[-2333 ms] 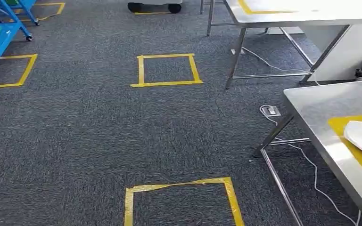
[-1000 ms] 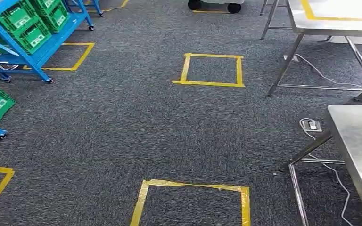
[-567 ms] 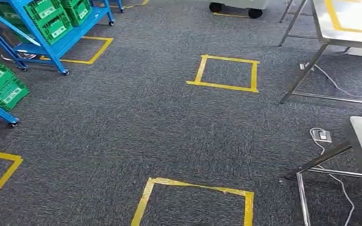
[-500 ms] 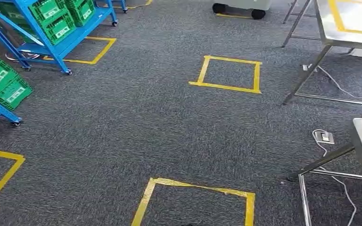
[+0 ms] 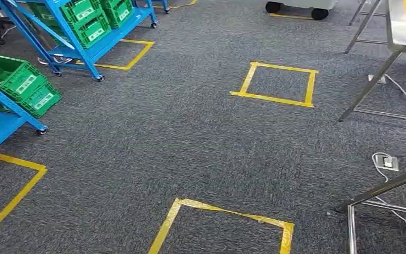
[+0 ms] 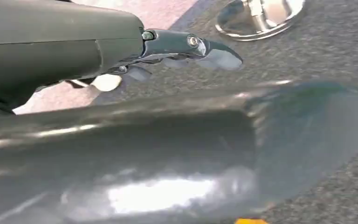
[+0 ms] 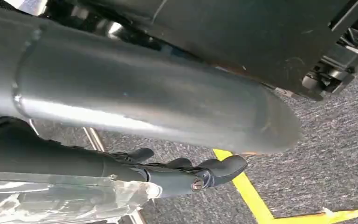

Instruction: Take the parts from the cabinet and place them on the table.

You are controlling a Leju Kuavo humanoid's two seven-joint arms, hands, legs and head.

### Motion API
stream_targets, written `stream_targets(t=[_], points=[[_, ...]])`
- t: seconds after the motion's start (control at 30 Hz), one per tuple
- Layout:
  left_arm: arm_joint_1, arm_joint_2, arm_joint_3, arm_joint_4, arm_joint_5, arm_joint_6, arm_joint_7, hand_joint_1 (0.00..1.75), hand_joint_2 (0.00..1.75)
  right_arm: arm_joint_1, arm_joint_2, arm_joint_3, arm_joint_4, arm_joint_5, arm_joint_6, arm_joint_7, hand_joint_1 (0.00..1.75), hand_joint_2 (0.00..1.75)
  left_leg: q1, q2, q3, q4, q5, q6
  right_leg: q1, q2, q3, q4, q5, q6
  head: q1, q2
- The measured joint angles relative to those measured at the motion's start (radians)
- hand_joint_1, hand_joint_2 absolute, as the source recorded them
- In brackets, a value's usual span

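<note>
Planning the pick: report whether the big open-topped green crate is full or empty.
Looks empty: the green crate shows only bare green inside; its left end is cropped.

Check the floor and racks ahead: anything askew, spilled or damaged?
Nothing spilled or damaged shows. Two small oddities: the nearest yellow tape square is wrinkled and uneven along its far edge, and a white cable trails loose on the carpet from the floor socket, under the steel table's frame. The green crates sit in the blue racks.
</note>
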Motion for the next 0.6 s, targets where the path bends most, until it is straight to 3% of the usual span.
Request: stream_targets(t=[0.07,0.1,0.13,0.27,0.3,0.33,0.37,0.43,0.47,0.5,0.53,0.6], points=[[0.000,0.000,0.000,0.000,0.000,0.001,0.000,0.00,0.00,-0.001,0.000,0.000,0.000,0.000,0.000,0.000,0.00,0.00,-0.006,0.004,0.073,-0.141,0.082,0.013,0.002,-0.010,0.004,-0.001,0.000,0.000,0.000,0.000],[-0.001,0.001,0.000,0.000,0.000,0.002,0.000,0.00,0.00,-0.002,0.000,0.000,0.000,0.000,0.000,-0.001,0.00,0.00,-0.012,0.020,0.119,-0.228,0.119,0.024,0.002,-0.015,0.007,-0.004,0.000,0.000,0.000,0.000],[-0.002,0.002,0.000,0.000,-0.001,0.002,0.000,0.00,0.00,-0.002,0.000,0.000,0.000,0.000,0.000,-0.002,0.00,0.00,-0.024,0.051,0.149,-0.282,0.128,0.034,0.006,-0.020,0.007,-0.005,0.000,0.001,0.000,0.000],[0.000,0.004,0.000,0.000,-0.003,0.002,-0.002,0.00,0.00,-0.002,0.000,0.000,0.000,-0.003,0.000,-0.006,0.00,0.00,-0.023,0.037,0.151,-0.321,0.121,0.045,0.012,-0.045,0.003,-0.012,0.007,0.017,-0.001,0.000],[0.003,0.003,0.000,0.001,-0.003,0.002,-0.003,0.00,0.00,-0.002,0.000,0.000,0.000,-0.003,0.000,-0.006,0.00,0.00,-0.013,0.034,0.160,-0.333,0.126,0.046,0.012,-0.037,-0.006,-0.008,-0.006,0.023,-0.001,0.000],[0.002,0.003,0.000,0.000,-0.003,0.002,-0.005,0.00,0.00,-0.002,0.000,0.000,0.000,-0.003,0.000,-0.007,0.00,0.00,-0.011,0.028,0.161,-0.333,0.126,0.049,0.013,-0.010,-0.014,0.023,-0.028,0.028,0.003,0.000],[-0.001,0.003,0.000,0.001,-0.003,0.002,-0.005,0.00,0.00,-0.003,0.000,0.000,0.000,-0.003,0.000,-0.007,0.00,0.00,-0.010,0.022,0.161,-0.333,0.127,0.051,0.010,0.005,-0.045,0.094,-0.067,0.032,0.007,0.000],[-0.002,0.002,0.000,0.000,-0.003,0.002,-0.006,0.00,0.00,0.000,0.000,0.000,0.000,-0.003,0.000,-0.007,0.00,0.00,-0.010,0.010,0.159,-0.333,0.128,0.052,0.009,0.014,-0.126,0.267,-0.135,0.037,0.010,0.000],[0.000,0.001,0.000,0.001,-0.003,0.002,-0.006,0.00,0.00,0.001,0.000,0.000,0.000,-0.003,0.000,-0.007,0.00,0.00,-0.010,0.004,0.160,-0.333,0.128,0.052,0.009,0.014,-0.148,0.309,-0.142,0.039,0.010,0.000],[0.000,0.001,0.000,0.001,-0.003,0.002,-0.006,0.00,0.00,0.002,0.000,0.000,0.000,-0.003,0.000,-0.007,0.00,0.00,-0.010,-0.003,0.161,-0.332,0.127,0.051,0.008,0.014,-0.147,0.303,-0.124,0.040,0.010,0.000],[0.000,0.001,0.000,0.001,-0.003,0.002,-0.006,0.00,0.00,0.002,0.000,0.000,0.000,-0.004,0.000,-0.007,0.00,0.00,-0.009,-0.010,0.163,-0.331,0.126,0.050,0.006,0.014,-0.124,0.252,-0.086,0.042,0.010,0.000],[-0.001,-0.002,0.000,0.001,-0.003,0.002,-0.006,0.00,0.00,0.000,0.000,0.000,0.000,-0.005,0.000,-0.007,0.00,0.00,-0.003,-0.027,0.169,-0.326,0.121,0.041,-0.004,0.030,-0.033,0.068,0.012,0.049,0.010,0.000]])
